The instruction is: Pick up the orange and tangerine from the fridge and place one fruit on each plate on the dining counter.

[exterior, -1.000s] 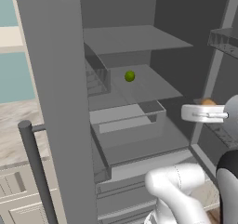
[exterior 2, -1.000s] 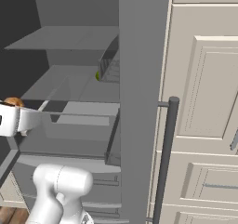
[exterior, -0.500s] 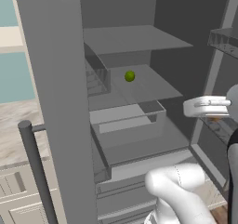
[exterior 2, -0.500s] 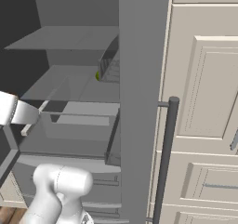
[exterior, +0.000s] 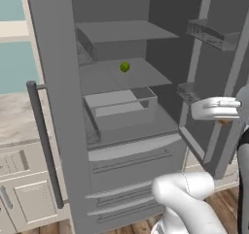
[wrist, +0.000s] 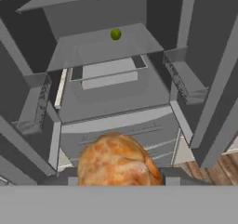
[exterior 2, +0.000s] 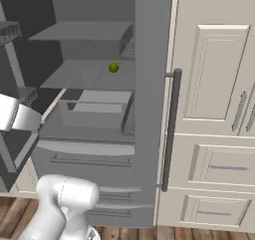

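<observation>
**Fruit out of the fridge, carry to the counter begins**

Since a second ago my hand has drawn back and stayed midway between the two doors; in the left base view the orange speck that showed above the wrist then is now tucked just under it. The shelves and the small green fruit have not shifted.

State now: my pincer is closed on the orange-coloured fruit, which sits between the fingers low in the hand view, clear of the shelves and door bins. Whether it is the orange or the tangerine I cannot tell. The fridge stands open, both doors swung wide. The green fruit lies alone on the middle shelf, well behind the drawer. The plates and dining counter are off-frame.

To do this step well, in my judgement:
- keep the grip steady; the fruit is round and would roll out if the fingers eased
- keep backing straight out between the doors before turning, as the right door's bins are near my wrist
- hold the fruit level during the drive.
</observation>
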